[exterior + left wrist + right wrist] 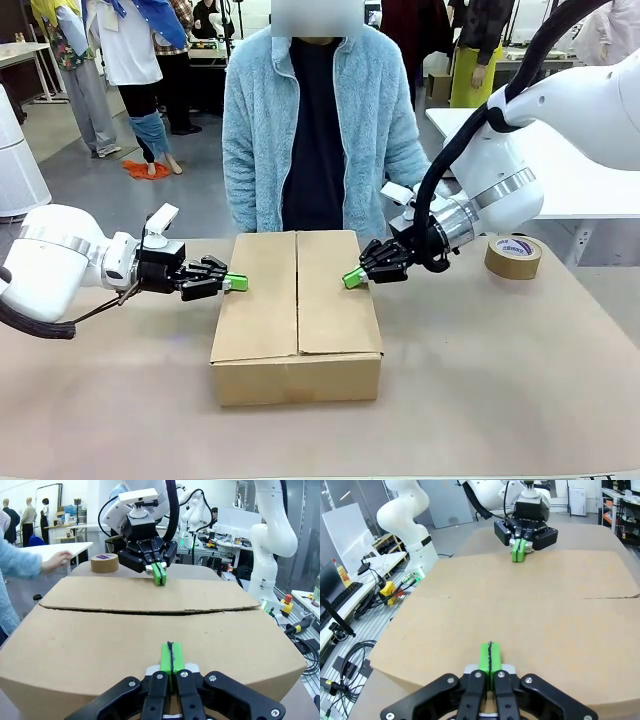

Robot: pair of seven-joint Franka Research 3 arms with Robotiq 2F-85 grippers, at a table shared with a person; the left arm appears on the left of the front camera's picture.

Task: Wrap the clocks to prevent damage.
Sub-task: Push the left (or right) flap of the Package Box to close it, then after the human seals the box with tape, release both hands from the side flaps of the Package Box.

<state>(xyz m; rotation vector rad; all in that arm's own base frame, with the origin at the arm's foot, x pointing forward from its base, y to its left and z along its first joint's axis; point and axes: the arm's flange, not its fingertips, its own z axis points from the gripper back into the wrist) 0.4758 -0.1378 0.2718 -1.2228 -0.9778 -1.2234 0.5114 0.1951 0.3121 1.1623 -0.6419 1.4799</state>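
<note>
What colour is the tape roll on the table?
The tape roll is brown; front view shows it best.

Robotics lab: emergency-stop button [286, 599], loose cables [351, 656], cluttered workbench [226, 544].

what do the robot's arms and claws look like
Both arms, left arm and right arm, are glossy white and rounded, with a silver ring at the wrist. A thick black cable runs along the right one. The left claw and right claw are black with bright green pads.
</note>
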